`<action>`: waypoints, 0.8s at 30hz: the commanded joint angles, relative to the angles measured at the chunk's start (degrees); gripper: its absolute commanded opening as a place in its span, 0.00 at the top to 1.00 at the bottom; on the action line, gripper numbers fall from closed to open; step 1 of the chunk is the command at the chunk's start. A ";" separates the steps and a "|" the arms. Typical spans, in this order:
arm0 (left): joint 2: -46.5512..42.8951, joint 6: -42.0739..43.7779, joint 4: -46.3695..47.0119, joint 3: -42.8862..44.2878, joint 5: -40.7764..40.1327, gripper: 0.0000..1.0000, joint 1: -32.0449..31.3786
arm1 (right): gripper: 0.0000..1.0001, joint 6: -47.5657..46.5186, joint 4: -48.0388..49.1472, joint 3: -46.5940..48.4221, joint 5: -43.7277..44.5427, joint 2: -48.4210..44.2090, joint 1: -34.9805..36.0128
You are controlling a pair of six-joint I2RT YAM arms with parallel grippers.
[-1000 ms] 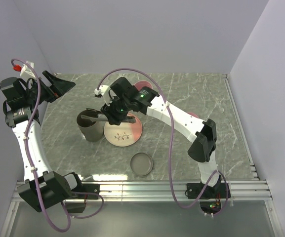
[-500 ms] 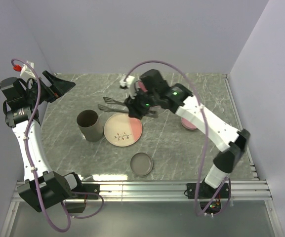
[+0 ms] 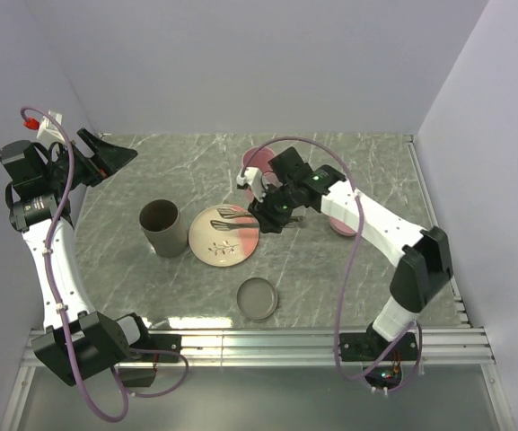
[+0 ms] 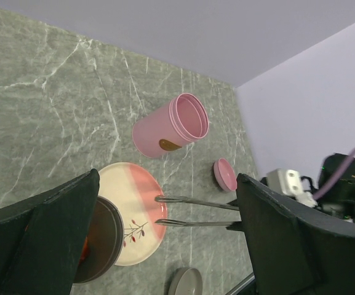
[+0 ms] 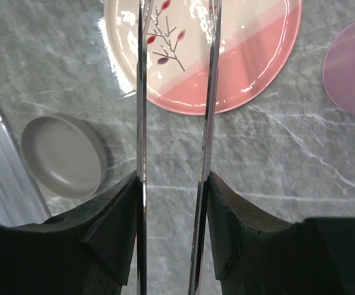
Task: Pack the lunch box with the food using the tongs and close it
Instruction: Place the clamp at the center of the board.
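My right gripper (image 3: 274, 214) (image 5: 172, 178) is shut on the silver tongs (image 3: 230, 218) (image 5: 142, 123), with one slim arm against each finger. The tong tips are spread and empty, held over the pink-and-cream plate (image 3: 224, 247) (image 4: 125, 184) (image 5: 239, 61), which shows no food on it. The grey round lunch box (image 3: 162, 229) (image 4: 106, 239) stands open left of the plate. In the left wrist view a sliver of orange food (image 4: 83, 249) shows inside it. My left gripper (image 3: 106, 154) (image 4: 167, 176) hangs open high at the far left, holding nothing.
A grey lid (image 3: 258, 297) (image 4: 186, 284) (image 5: 63, 157) lies near the front edge. A pink container (image 3: 260, 160) (image 4: 168, 126) stands upright behind the plate. Its pink lid (image 3: 341, 224) (image 4: 225, 174) (image 5: 349, 67) lies to the right.
My right gripper has carried the tongs from the grey lunch box away to the right. Their tips now hang over the plate. The left arm has not moved.
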 commanded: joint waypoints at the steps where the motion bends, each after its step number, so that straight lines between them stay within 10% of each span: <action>1: -1.20 0.55 1.60 1.58 0.82 0.01 0.33 | 0.49 -2.72 4.46 0.88 -3.09 3.09 -0.88; 24: -0.41 1.17 1.87 1.49 0.74 0.00 0.33 | 0.39 -6.41 6.58 4.84 -3.54 21.28 -0.88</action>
